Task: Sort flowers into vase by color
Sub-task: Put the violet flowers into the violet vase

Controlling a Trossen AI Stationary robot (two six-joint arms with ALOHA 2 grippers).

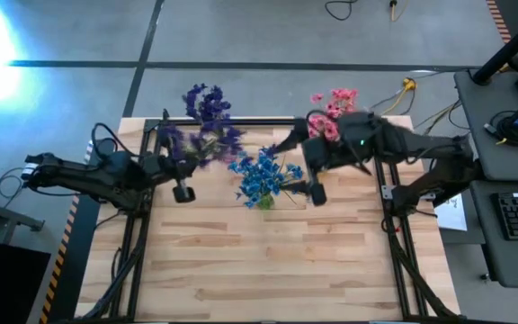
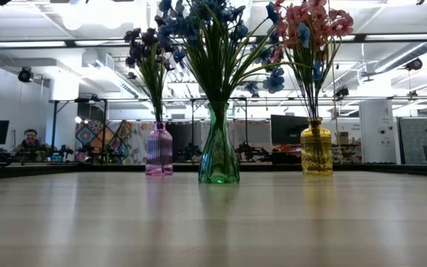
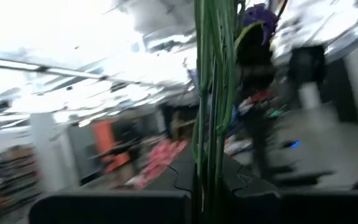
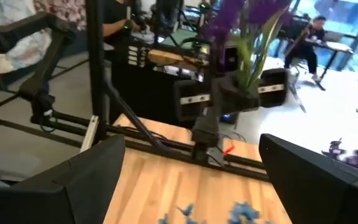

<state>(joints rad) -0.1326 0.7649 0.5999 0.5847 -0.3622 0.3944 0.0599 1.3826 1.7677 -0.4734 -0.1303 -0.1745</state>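
Flowers are standing sorted in three vases at the table's far side: purple flowers [image 2: 145,46] in a pink vase [image 2: 159,150], blue flowers [image 2: 212,22] in a green vase [image 2: 219,150], pink flowers [image 2: 313,21] in a yellow vase [image 2: 316,149]. Left gripper [image 1: 190,155] is clenching purple stems [image 3: 211,93] above the pink vase. Right gripper [image 1: 311,171] is hanging released beside the blue flowers.

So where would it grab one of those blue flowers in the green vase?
Probably on the thin green stems between the green vase rim and the blue flowers, coming from the side. The stems stand nearly upright and bare there, while the blossoms are soft and spread wide.
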